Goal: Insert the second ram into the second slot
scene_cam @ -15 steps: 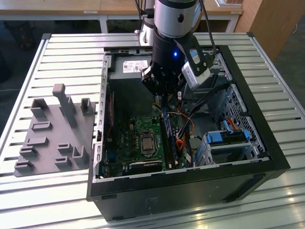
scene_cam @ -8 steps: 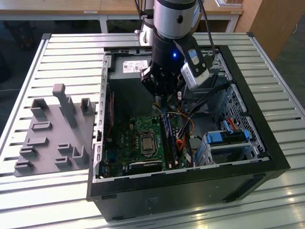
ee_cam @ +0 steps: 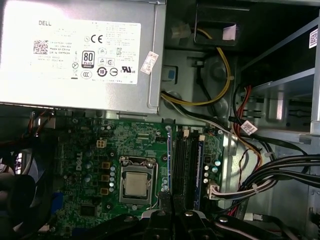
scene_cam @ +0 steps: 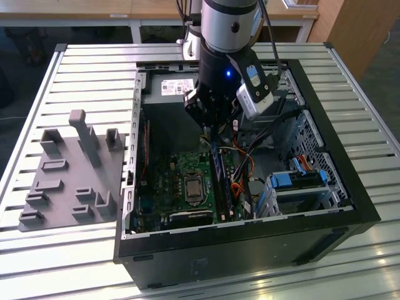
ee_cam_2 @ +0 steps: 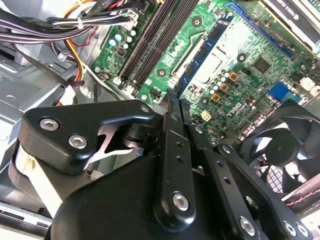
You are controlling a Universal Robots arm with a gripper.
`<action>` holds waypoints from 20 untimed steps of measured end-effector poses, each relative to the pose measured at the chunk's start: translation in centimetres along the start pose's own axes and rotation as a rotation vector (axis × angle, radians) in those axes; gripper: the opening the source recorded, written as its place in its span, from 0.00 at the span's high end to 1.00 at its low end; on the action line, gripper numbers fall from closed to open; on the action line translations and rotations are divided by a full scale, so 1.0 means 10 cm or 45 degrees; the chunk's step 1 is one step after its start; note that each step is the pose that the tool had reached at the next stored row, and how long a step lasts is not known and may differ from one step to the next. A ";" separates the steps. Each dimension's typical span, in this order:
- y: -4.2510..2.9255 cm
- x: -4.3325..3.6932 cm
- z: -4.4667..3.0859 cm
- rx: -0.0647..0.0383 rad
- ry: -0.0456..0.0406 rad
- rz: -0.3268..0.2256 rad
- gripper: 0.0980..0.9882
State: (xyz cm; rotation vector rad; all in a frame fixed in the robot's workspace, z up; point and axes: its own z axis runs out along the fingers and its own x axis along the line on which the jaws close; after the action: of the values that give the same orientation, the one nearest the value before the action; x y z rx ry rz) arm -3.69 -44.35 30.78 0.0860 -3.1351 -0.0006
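The jaws of the gripper (ee_cam_2: pixel 175 100) are drawn close together, and the second ram (ee_cam_2: pixel 202 52) is clamped between them as a thin blue board standing on its long edge. In the second wrist view the stick is seen to run out from the fingertips (ee_cam_2: pixel 171 125) over the green motherboard (ee_cam_2: pixel 235 95), with its dark chips turned to the camera. In the first wrist view its upper edge is seen as a narrow pale line that leads from the jaws toward the power supply (ee_cam: pixel 75 55). The ram is placed at the slot of the row that lies nearest to the processor (ee_cam: pixel 135 184). Whether it is pressed fully into this slot cannot be told. Beside it, on the side away from the processor, dark memory slots (ee_cam_2: pixel 150 45) are seen in parallel. A bundle of black cables (ee_cam_2: pixel 75 22) is found beyond these slots, and a black fan (ee_cam_2: pixel 285 150) is seen near the board.

In the exterior view the gripper (scene_cam: pixel 209 134) is seen inside the open computer case (scene_cam: pixel 250 234), which is laid on its side on the slatted metal worktop (scene_cam: pixel 81 69). Blue drive-bay tabs (scene_cam: pixel 297 181) are seen in the case toward the exterior view's right. A grey holder (scene_cam: pixel 69 175) with several upright pegs is set on the worktop at the exterior view's left, well apart from the gripper.
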 end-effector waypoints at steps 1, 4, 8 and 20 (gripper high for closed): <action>0.000 0.000 0.001 0.000 0.000 0.000 0.96; 0.000 0.000 0.007 0.000 0.000 0.000 0.96; 0.000 0.000 0.013 0.000 0.000 0.000 0.96; 0.000 -0.002 0.063 0.000 0.000 0.031 0.96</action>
State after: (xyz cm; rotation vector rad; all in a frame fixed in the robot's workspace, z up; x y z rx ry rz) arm -3.67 -44.35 30.15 0.0478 -3.1360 -0.0010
